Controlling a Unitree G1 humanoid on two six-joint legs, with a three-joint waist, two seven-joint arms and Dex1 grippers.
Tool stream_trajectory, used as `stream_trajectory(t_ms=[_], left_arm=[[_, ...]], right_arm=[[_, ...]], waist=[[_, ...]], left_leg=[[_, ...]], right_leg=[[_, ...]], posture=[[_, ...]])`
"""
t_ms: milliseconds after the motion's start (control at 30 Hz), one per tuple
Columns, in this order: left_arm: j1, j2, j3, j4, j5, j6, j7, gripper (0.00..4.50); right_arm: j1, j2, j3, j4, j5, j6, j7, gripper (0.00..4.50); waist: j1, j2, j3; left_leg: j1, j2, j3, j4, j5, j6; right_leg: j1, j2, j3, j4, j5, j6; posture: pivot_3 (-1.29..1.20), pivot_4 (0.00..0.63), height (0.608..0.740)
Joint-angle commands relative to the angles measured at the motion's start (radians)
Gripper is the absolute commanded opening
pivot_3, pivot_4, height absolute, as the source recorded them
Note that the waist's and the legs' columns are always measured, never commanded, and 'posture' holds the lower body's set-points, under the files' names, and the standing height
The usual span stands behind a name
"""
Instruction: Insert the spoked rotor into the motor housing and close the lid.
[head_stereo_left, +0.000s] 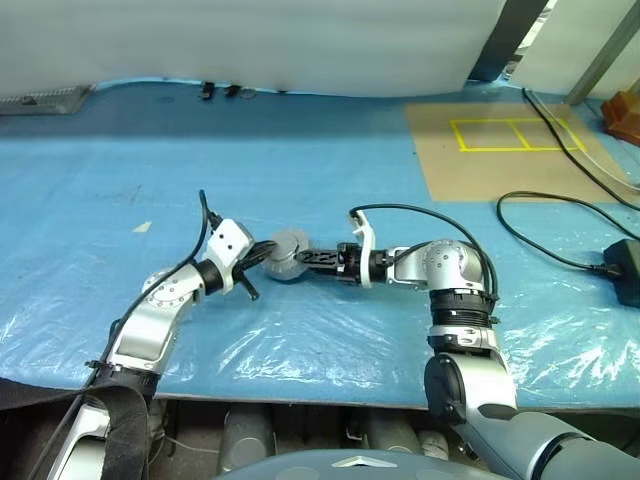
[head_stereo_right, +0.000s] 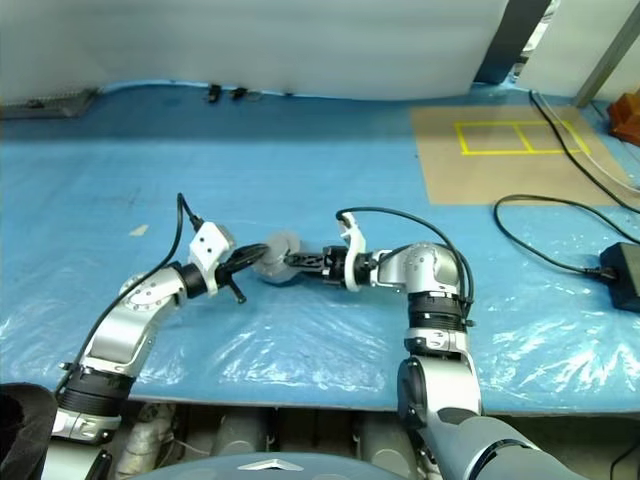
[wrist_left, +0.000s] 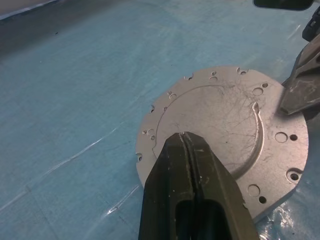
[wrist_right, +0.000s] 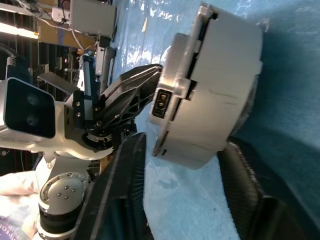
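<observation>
From the head views, the motor housing (head_stereo_left: 288, 256) with the lid on it sits as one grey puck between the left tool (head_stereo_left: 262, 254) and the right tool (head_stereo_left: 310, 260), near the middle of the blue-covered bench (head_stereo_left: 330, 170), toward its near edge; the assembly looks closed, so little seems left. In the left wrist view, the left tool's fingers (wrist_left: 192, 185) are pressed together, tips over the plain grey lid (wrist_left: 225, 135). In the right wrist view, the right tool's fingers (wrist_right: 125, 180) stand apart either side of the stacked housing, not clearly touching it.
</observation>
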Motion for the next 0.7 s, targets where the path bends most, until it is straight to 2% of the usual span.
stream_trajectory(t_ms=[33, 67, 200, 300, 433, 567, 700], left_arm=[[0.006, 0.002, -0.018, 0.028, 0.012, 0.009, -0.006, 0.0], [0.003, 0.001, -0.018, 0.03, 0.013, 0.008, -0.006, 0.0], [-0.007, -0.016, 0.003, 0.032, 0.003, -0.001, 0.012, 0.0], [-0.015, -0.083, 0.088, 0.012, -0.08, 0.031, 0.077, 0.0], [0.049, -0.147, 0.238, -0.089, -0.276, 0.137, 0.124, 0.0], [0.143, -0.189, 0.353, -0.178, -0.443, 0.221, 0.175, 0.0], [0.225, -0.215, 0.429, -0.235, -0.549, 0.264, 0.224, 0.0]], right_arm=[[-0.029, 0.017, -0.02, -0.018, 0.051, 0.009, -0.013, 1.18], [-0.027, 0.015, -0.011, -0.019, 0.048, 0.012, -0.019, 1.06], [-0.023, 0.012, 0.008, -0.002, 0.035, 0.001, -0.04, 1.05], [-0.029, 0.016, -0.007, 0.009, 0.044, -0.02, -0.043, 1.05], [-0.067, 0.04, -0.094, 0.029, 0.104, -0.053, -0.028, 1.05], [-0.081, 0.051, -0.111, 0.037, 0.131, -0.077, -0.02, 1.05], [-0.118, 0.08, -0.158, 0.063, 0.171, -0.113, -0.031, 1.05]], waist=[[0.001, 0.0, 0.0], [0.001, 0.0, 0.0], [0.001, 0.001, 0.0], [-0.001, 0.001, 0.0], [-0.005, 0.0, 0.0], [-0.004, 0.0, 0.0], [0.0, 0.0, 0.001]], left_leg=[[0.0, 0.0, 0.0, 0.0, 0.0, 0.0], [0.0, 0.0, 0.0, 0.0, 0.0, 0.0], [0.0, 0.0, 0.0, 0.0, 0.0, 0.0], [0.0, 0.0, 0.0, 0.0, 0.0, 0.0], [-0.003, 0.001, 0.0, 0.0, 0.0, 0.0], [-0.016, 0.0, 0.001, 0.001, 0.0, -0.001], [-0.019, 0.001, 0.001, 0.001, -0.001, -0.002]], right_leg=[[0.0, 0.0, 0.0, 0.0, 0.0, 0.0], [0.0, 0.0, 0.0, 0.0, 0.0, 0.0], [0.0, 0.0, 0.0, 0.0, 0.0, 0.0], [0.0, 0.0, 0.0, 0.0, 0.0, 0.0], [-0.003, 0.0, 0.0, 0.0, 0.0, 0.0], [-0.015, 0.001, 0.0, 0.001, 0.001, 0.0], [-0.015, 0.002, -0.002, 0.0, 0.001, 0.0]], posture=[[0.0, 0.15, 0.74], [0.0, 0.15, 0.74], [0.0, 0.15, 0.74], [0.0, 0.15, 0.74], [0.0, 0.15, 0.74], [0.0, 0.15, 0.74], [0.0, 0.15, 0.74]])
